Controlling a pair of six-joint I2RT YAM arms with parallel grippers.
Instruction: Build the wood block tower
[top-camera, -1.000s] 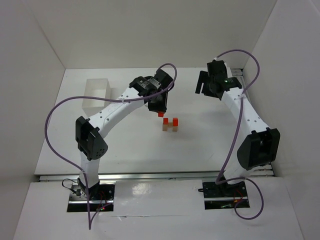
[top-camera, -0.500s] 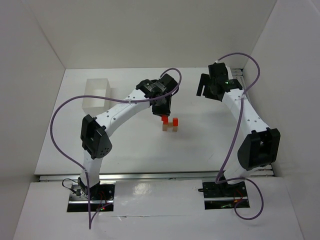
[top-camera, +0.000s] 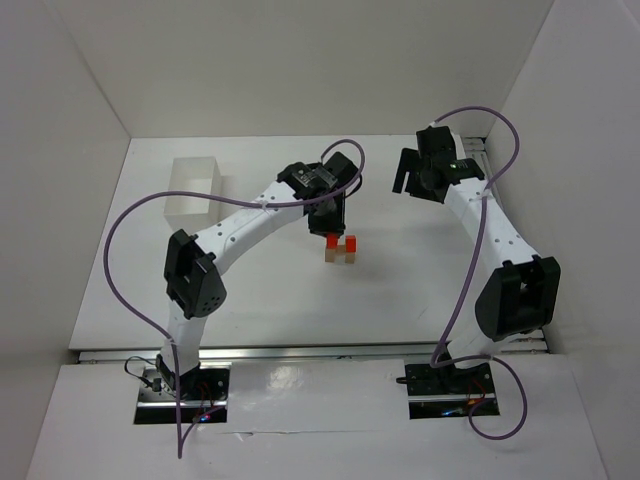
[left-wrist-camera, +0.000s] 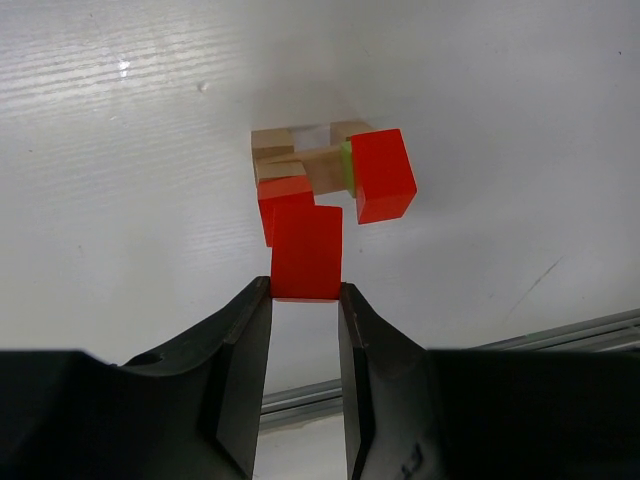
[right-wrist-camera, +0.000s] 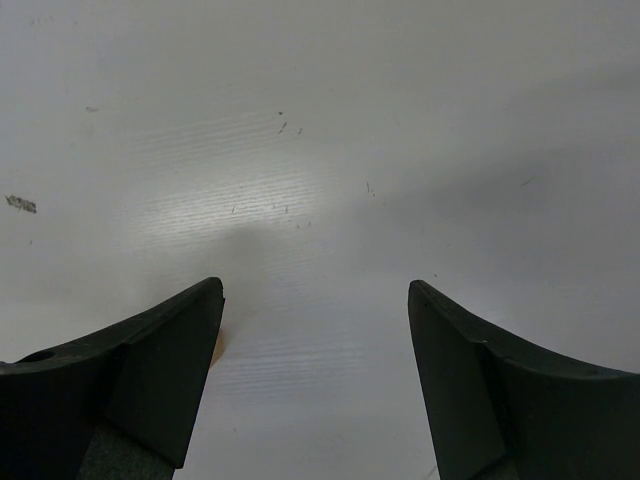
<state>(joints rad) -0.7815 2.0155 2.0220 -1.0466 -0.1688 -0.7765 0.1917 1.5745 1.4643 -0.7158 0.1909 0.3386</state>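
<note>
left wrist view: left gripper (left-wrist-camera: 304, 291) clamps a red block (left-wrist-camera: 306, 250) just over the wood block tower (left-wrist-camera: 322, 166) on the surface (left-wrist-camera: 520, 90); right gripper (right-wrist-camera: 315, 300) wide open, empty. off-centre release could topple the stack.

Red blk (left-wrist-camera: 306, 252) x3, lime-green blk (left-wrist-camera: 347, 168) x1, tan blk (left-wrist-camera: 322, 167) x few (exact no. unclear), box (top-camera: 196, 190) x1.

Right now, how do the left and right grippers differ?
The left gripper is closed on a red block; the right gripper stands open with nothing between its fingers. The left gripper hangs over the wood block tower in the middle of the table; the right gripper is off at the far right, over bare surface, away from the tower. Both are black two-finger grippers pointing down at the table.
</note>
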